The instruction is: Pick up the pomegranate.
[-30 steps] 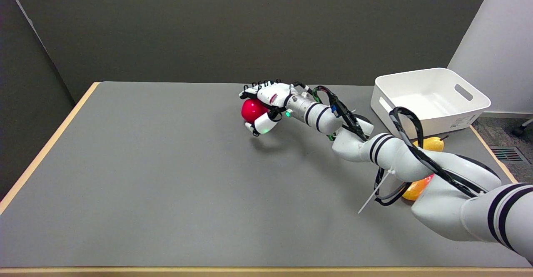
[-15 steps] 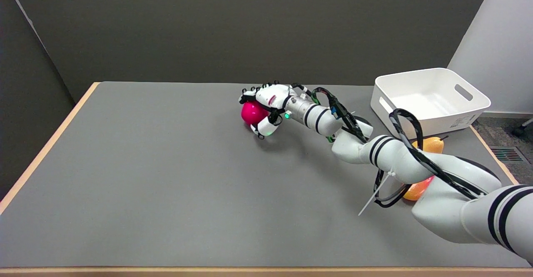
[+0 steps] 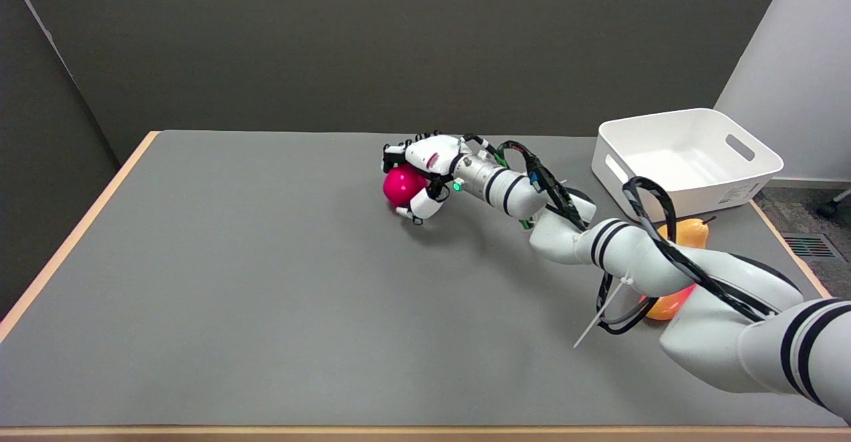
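Closest to us, our right arm (image 3: 725, 322) comes in from the low right corner. It is white with black rings, and black cables loop along it. A white tie strap sticks out from the cables.

Partly hidden under this arm lies an orange and yellow fruit (image 3: 665, 306) on the gray counter (image 3: 233, 282). It sits well behind our hand, back toward the arm's base. A yellow pear (image 3: 691, 230) peeks out just past it, close to the arm.

Farther along, the arm stretches out to our right hand (image 3: 425, 169). Our hand is wrapped around the pomegranate (image 3: 401, 186). The pomegranate is round and bright pink-red. Our fingers (image 3: 393, 154) curl over its top and far side, and our thumb (image 3: 420, 208) hooks under its near side. So our hand is gripping the pomegranate. A small green light glows at the wrist. A dark shadow lies on the counter right under our hand. We cannot tell if the pomegranate touches the counter or is a bit above it.

Farthest back, well off to the right of our hand, a white bin (image 3: 691, 163) stands at the counter's far right corner. It has a slot handle in its side.
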You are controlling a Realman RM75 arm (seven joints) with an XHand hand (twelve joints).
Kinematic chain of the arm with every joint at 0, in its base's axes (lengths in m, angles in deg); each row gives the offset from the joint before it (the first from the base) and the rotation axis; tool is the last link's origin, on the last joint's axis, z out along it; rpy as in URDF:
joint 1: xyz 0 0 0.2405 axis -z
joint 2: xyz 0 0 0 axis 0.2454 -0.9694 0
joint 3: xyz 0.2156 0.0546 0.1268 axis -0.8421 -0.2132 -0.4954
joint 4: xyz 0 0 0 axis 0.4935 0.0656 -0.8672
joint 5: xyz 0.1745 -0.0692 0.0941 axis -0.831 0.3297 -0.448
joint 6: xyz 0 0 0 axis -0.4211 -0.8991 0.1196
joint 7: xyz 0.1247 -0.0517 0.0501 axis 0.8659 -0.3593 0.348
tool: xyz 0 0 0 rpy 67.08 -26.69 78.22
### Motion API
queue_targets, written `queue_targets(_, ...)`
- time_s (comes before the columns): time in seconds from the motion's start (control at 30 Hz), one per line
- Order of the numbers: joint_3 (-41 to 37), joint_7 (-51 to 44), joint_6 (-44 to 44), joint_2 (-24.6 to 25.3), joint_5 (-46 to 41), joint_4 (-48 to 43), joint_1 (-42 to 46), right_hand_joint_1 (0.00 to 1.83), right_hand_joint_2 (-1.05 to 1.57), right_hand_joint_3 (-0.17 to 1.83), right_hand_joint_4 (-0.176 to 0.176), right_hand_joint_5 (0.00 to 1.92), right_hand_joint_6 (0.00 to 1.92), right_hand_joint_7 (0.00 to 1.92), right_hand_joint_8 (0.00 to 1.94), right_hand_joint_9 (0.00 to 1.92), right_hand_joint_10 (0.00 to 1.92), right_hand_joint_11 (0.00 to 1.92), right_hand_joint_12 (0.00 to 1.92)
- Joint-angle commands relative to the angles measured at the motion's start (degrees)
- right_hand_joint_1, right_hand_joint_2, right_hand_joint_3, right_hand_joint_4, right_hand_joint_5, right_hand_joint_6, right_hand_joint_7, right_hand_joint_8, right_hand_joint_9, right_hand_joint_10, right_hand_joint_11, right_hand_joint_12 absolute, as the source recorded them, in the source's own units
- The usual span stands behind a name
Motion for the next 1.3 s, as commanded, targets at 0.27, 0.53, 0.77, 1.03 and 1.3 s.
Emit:
queue_targets(0.27,-7.5,-2.3,4.3,-2.3,0.0,-9.7,3.6,1.14,1.20,0.21,-0.088,0.53,1.68,0.80,1.34,0.74,1.28,0.63,1.66)
queue_targets(0.53,-14.7,-7.1,6.6,-6.3,0.0,-23.2,7.3,1.16,1.19,0.21,-0.104,0.52,1.63,0.82,1.37,0.78,1.26,0.68,1.64)
queue_targets(0.77,-25.9,-13.6,3.8,-11.9,-0.3,-36.9,12.8,1.16,1.19,0.21,-0.104,0.53,1.62,0.83,1.36,0.80,1.27,0.69,1.64)
queue_targets(1.03,-39.1,-16.4,-5.2,-17.2,-0.1,-43.4,20.4,1.16,1.18,0.21,-0.098,0.53,1.61,0.83,1.36,0.82,1.29,0.70,1.66)
queue_targets(1.3,-47.5,-16.4,-13.5,-22.5,-0.1,-40.8,23.9,1.16,1.18,0.21,-0.094,0.54,1.61,0.83,1.36,0.82,1.29,0.70,1.66)
